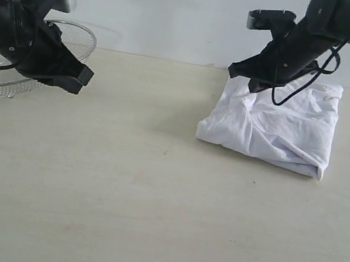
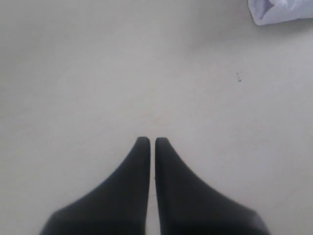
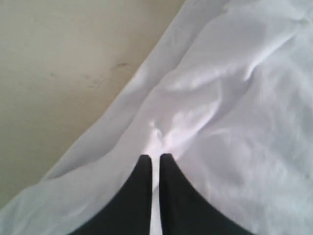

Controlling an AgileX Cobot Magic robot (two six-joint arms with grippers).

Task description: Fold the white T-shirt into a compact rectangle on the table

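Note:
The white T-shirt (image 1: 277,125) lies folded into a rumpled rectangle at the back right of the table (image 1: 118,182); no red lettering shows. My right gripper (image 1: 248,81) hovers over the shirt's far left corner. In the right wrist view its jaws (image 3: 156,157) stand nearly together, with a ridge of the white T-shirt (image 3: 234,98) below them. My left gripper (image 1: 79,80) hovers over the table's left side, far from the shirt. Its jaws (image 2: 152,140) are shut with nothing between them, and only a corner of the shirt (image 2: 279,10) shows in that view.
A silver wire-mesh basket (image 1: 76,35) stands at the far left behind the left arm. A black cable loops from the right arm over the shirt (image 1: 297,91). Bare tabletop (image 2: 98,73) stretches between the arms and toward the front.

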